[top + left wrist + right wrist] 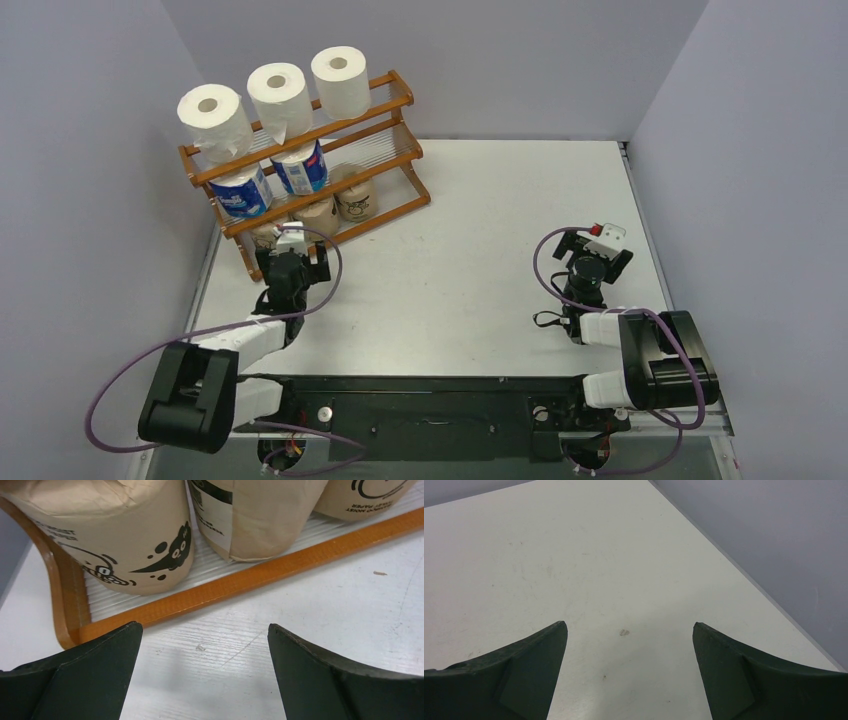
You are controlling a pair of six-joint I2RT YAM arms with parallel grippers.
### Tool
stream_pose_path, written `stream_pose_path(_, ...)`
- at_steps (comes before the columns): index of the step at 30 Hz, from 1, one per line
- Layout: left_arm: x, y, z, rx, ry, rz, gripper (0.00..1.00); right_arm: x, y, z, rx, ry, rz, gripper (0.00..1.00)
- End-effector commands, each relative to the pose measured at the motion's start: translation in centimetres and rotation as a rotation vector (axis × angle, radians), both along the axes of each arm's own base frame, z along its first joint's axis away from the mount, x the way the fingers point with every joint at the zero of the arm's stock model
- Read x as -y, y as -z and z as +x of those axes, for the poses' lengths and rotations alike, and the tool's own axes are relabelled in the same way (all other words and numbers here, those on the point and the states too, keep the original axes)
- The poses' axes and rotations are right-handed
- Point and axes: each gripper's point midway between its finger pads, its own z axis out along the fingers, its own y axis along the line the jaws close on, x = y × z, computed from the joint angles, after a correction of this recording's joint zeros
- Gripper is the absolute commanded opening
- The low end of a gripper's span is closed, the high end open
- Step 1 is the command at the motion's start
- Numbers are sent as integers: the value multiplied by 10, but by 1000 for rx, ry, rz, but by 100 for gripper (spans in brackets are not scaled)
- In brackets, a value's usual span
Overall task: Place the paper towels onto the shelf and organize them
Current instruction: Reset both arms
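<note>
My left gripper (205, 630), jaws spread wide and empty, hovers over the table (320, 615) just before the shelf (250, 576). Three brown rolls (125, 530) stand on its bottom tier, two blue-and-white rolls (300, 168) on the middle and three white rolls (275, 90) on top. My right gripper (629, 627), also agape, hangs well apart.

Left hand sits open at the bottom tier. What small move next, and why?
Probably draw the left hand straight back from the shelf, clear of its front rail. It is open and empty, and all eight rolls look shelved: brown rolls on the bottom tier right before it, blue rolls in the middle, white rolls on top.
</note>
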Motion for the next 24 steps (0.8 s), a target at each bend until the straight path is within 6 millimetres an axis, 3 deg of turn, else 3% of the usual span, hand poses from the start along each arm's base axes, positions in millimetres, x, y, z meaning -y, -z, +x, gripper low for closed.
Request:
stream_pose_path(1, 17, -31, 28, 170, 100, -78, 96, 0, -18, 10, 67, -5, 13, 91)
stream_pose_path(4, 17, -32, 38, 183, 114, -70, 96, 0, -19, 10, 69, -4, 14, 91)
stream_pose_path(10, -5, -33, 41, 236, 42, -62, 96, 0, -18, 10, 67, -5, 14, 91)
stream_pose_path(15, -7, -17, 44, 221, 34, -68, 96, 0, -19, 10, 68, -4, 14, 91)
stream_pose_path(24, -12, -17, 43, 244, 20, -75, 96, 0, -19, 10, 68, -4, 14, 91)
